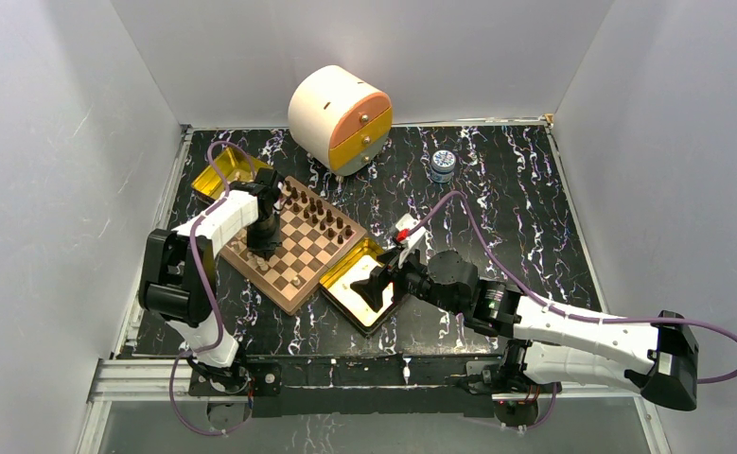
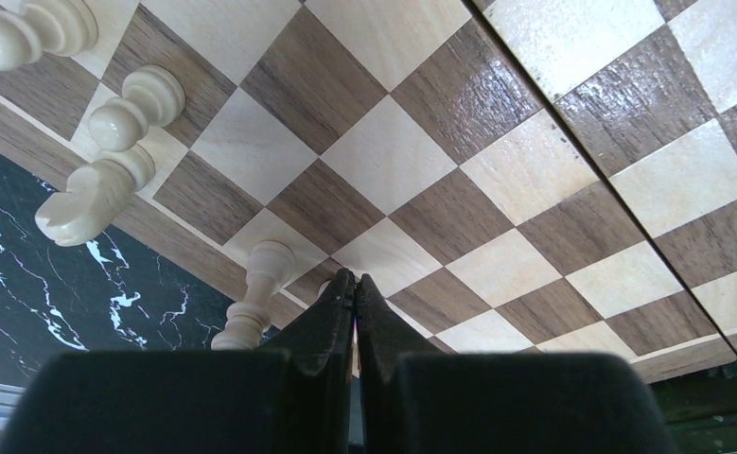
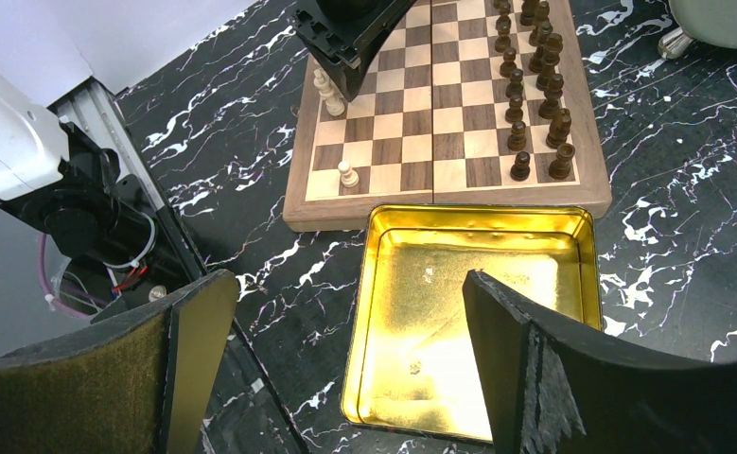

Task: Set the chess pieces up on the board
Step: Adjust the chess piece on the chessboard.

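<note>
Left gripper (image 2: pixel 353 284) is hovering pinched shut, nothing showing between its fingers, over the board (image 1: pixel 312 251) on the desk's left side. Right gripper (image 3: pixel 345 298) is gaping wide above the gold tin (image 3: pixel 478 219). Judgement: open before straddling the adjacent light pawn (image 2: pixel 255 293); descend vertically.

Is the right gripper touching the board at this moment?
Apart. The right wrist view shows the open right gripper over the gold tin, and the tin's floor lies between its fingertips and the board.
</note>
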Robot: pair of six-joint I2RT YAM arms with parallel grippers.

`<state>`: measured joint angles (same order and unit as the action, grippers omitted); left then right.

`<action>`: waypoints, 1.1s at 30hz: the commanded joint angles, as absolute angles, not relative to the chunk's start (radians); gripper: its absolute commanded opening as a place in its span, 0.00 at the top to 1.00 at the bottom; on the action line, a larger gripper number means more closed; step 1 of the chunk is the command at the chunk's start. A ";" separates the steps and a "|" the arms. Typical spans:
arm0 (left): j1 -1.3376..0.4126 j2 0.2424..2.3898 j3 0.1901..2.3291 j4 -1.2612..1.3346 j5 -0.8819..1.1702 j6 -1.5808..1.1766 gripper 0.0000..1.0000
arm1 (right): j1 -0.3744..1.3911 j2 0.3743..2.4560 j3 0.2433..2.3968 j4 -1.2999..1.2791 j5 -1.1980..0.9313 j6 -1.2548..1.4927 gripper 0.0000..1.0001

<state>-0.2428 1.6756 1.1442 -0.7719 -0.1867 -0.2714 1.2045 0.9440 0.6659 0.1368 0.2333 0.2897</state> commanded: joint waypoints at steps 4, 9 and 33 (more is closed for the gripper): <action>-0.247 1.676 1.153 -0.792 -0.193 -0.256 1.00 | 1.206 0.926 0.716 0.188 0.246 0.296 0.01; -0.246 1.678 1.150 -0.793 -0.188 -0.255 1.00 | 1.206 0.918 0.715 0.186 0.247 0.298 0.01; -0.247 1.688 1.148 -0.818 -0.186 -0.245 1.00 | 1.206 0.892 0.714 0.179 0.279 0.305 0.01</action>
<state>-0.2428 1.6886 1.1439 -0.7815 -0.1837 -0.2565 1.2045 0.9157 0.6659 0.1360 0.2596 0.2939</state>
